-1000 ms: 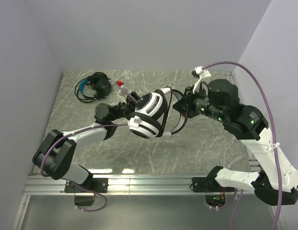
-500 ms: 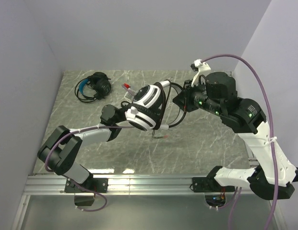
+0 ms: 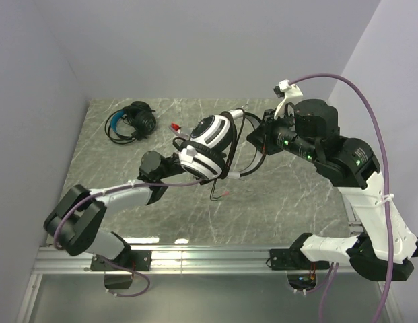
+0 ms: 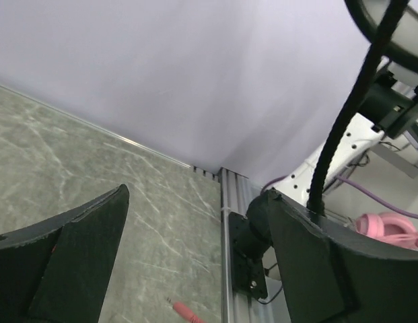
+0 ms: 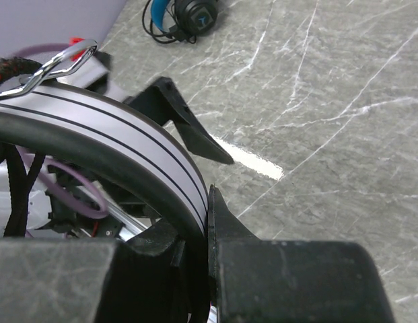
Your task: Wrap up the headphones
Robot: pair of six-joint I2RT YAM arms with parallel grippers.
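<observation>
STEP: winding cable onto white headset, aloft mid-table | RIGHT: right gripper clenched on its headband | LEFT: left gripper released, fingers wide, cable meeting one finger's edge | ADVICE: pinch slack close to the cup, lay turns taut | OTHER: blue-banded headset lies at 10 o'clock | UNCLEAR: from above, left fingers hidden behind the cup; turn count unreadable
</observation>
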